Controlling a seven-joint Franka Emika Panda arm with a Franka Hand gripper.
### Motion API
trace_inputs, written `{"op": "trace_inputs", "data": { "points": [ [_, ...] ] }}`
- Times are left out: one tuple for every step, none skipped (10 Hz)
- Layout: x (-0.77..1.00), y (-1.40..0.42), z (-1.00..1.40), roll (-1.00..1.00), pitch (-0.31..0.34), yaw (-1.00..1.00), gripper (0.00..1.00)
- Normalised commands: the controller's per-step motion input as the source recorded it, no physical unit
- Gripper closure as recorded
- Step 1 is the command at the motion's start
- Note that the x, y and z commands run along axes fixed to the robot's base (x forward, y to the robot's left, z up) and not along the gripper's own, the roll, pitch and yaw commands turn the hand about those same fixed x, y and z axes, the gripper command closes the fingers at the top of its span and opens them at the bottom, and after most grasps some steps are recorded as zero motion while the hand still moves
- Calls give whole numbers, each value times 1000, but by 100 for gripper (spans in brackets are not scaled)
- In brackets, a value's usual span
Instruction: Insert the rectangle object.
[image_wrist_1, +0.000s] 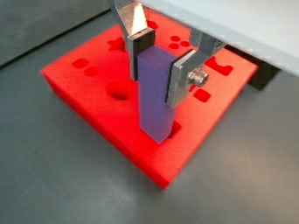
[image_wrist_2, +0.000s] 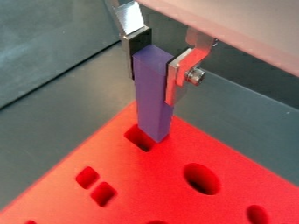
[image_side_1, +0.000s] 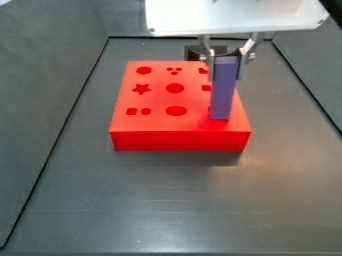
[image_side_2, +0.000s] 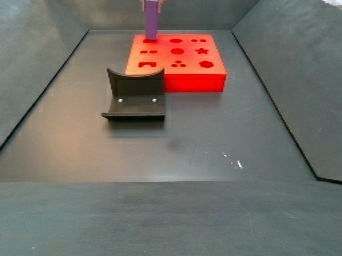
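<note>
Gripper (image_wrist_1: 163, 54) is over the red block (image_wrist_1: 100, 96), its two silver fingers clamped on the upper end of the purple-blue rectangle object (image_wrist_1: 156, 92); dark pads press on opposite faces of the bar, so it is closed on the piece, not empty. The bar hangs straight below the gripper, long axis upright, about square to the block's top face in both wrist views. Its lower end is above a rectangular slot (image_wrist_2: 142, 138) near one edge of the block; in a wrist view the slot's dark opening shows just beside the bar's foot, so the tip looks to be above the mouth and not yet entered. In a side view the bar (image_side_1: 225, 88) stands tall above the block's top (image_side_1: 160, 95), all of its length still out, which suggests insertion has not begun. The relation that matters: bar axis against slot axis, and the bar's narrow cross-section turned to match the slot's long side. Judged close to lined up; a small sideways offset would catch the rim. The fixture (image_side_2: 132, 95) stands on the floor apart from the block, clear of the work.
</note>
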Motion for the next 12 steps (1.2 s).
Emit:
{"op": "trace_inputs", "data": {
  "points": [
    [574, 0, 0, 331, -47, -191, 100],
    [63, 0, -171, 201, 0, 0, 100],
    [40, 74, -269, 0, -6, 126, 100],
    [3, 34, -306, 83, 0, 177, 100],
    [0, 203, -234, 0, 0, 223, 100],
    [-103, 106, -94, 0, 34, 183, 100],
    [-360, 0, -86, 187, 70, 51, 100],
    [-383, 6, -40, 237, 107, 0, 100],
    [-223, -34, 0, 234, 133, 0, 100],
    [-26, -194, 0, 216, 94, 23, 100],
    [49, -246, 0, 259, 101, 134, 100],
    [357, -226, 0, 350, 154, 294, 100]
  ]
}}
